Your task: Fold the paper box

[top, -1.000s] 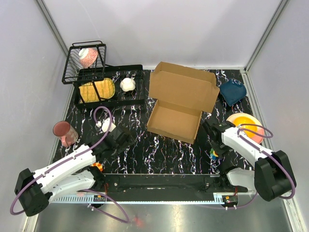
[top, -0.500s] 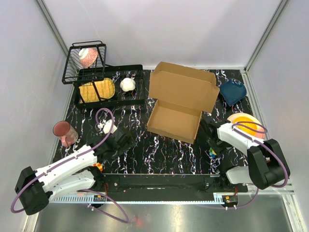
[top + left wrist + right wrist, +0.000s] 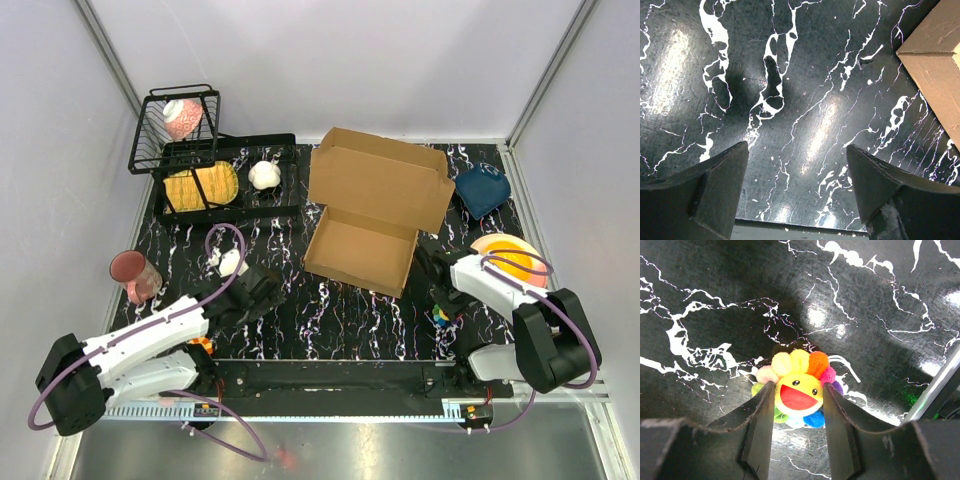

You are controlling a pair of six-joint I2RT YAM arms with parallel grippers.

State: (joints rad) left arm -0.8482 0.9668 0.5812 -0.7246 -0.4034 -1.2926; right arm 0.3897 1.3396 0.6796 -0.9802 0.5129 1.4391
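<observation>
step: reach paper box (image 3: 375,205) by far edge | left gripper (image 3: 796,146) wide, right gripper (image 3: 798,385) narrow; left empty, right holding flower toy | we reckon: come in low; pinch side flaps squarely

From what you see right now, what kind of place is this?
Probably a robot test cell, not a home: plain white walls enclose a black marbled table holding unrelated props: a dish rack, a paper box, a flower toy.
</observation>
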